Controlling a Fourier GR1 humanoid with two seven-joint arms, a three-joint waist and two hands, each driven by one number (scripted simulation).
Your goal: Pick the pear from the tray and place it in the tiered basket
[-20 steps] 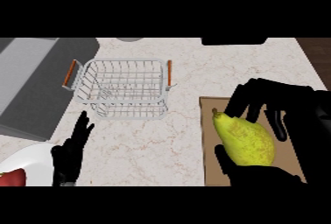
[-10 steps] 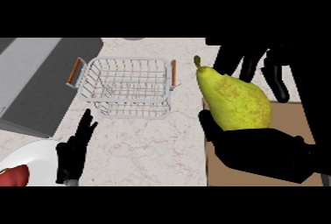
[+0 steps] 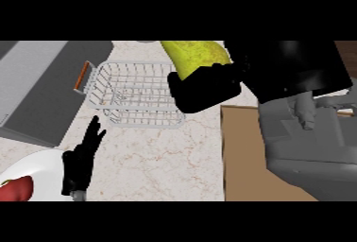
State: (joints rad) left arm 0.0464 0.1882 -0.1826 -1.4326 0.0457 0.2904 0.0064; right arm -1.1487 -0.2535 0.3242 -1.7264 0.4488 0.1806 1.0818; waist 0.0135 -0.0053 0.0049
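Care is what the carry asks for now: the right hand [image 3: 209, 87], near the top centre of the frame, has its fingers curled round the pear [image 3: 191, 56] and holds it up off the bench [image 3: 174, 151], just right of the tiered basket [image 3: 136, 99]. To do this well, I'd say the hand should travel leftward until the fruit sits squarely above the open wire top, then come down low inside the rim before the fingers let go, so the pear doesn't roll against the thin wires or tip over the edge. The pear itself is yellow-green and smooth, with its lower part hidden behind the black fingers; only its upper body shows, cut off by the frame's top. The brown tray [image 3: 241, 156] lies at lower right, partly covered by the grey forearm. The left hand [image 3: 80, 163] rests open at lower left, fingers straight, beside a white plate [image 3: 35, 170] holding something red.
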